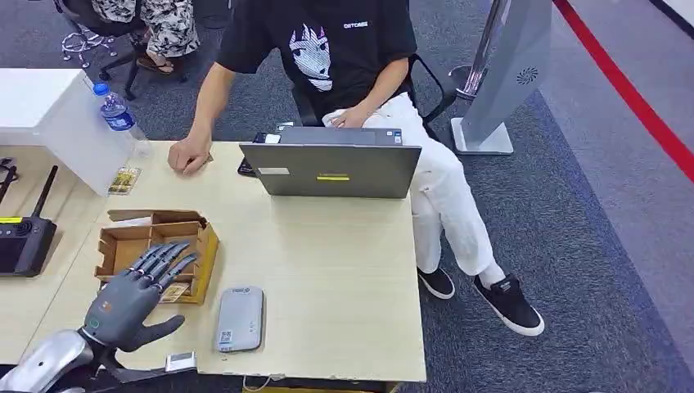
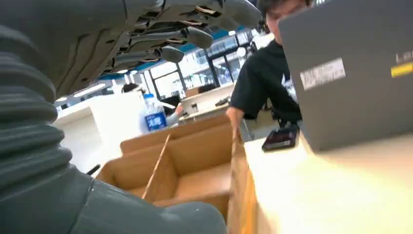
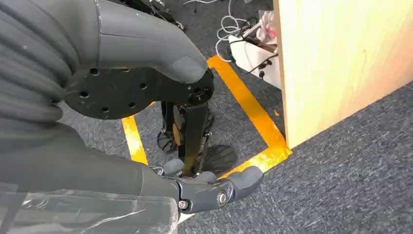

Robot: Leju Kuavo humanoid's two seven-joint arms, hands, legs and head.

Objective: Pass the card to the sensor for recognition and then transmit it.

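My left hand (image 1: 131, 296) hovers over the front part of a brown cardboard box (image 1: 123, 246), fingers stretched out and apart, holding nothing. In the left wrist view its dark fingers (image 2: 170, 36) reach over the box's divided compartments (image 2: 195, 165). A small yellowish card (image 1: 173, 292) lies at the box's near edge, right under the fingertips. The grey flat sensor (image 1: 240, 318) lies on the table just right of the box. My right hand (image 3: 195, 190) hangs beside the table's side panel, above the floor, with nothing in it.
A person sits behind an open grey laptop (image 1: 331, 168), one hand resting on the table (image 1: 327, 270). A phone (image 2: 281, 139) lies beside the laptop. A water bottle (image 1: 117, 112) and a black controller (image 1: 24, 241) are also there.
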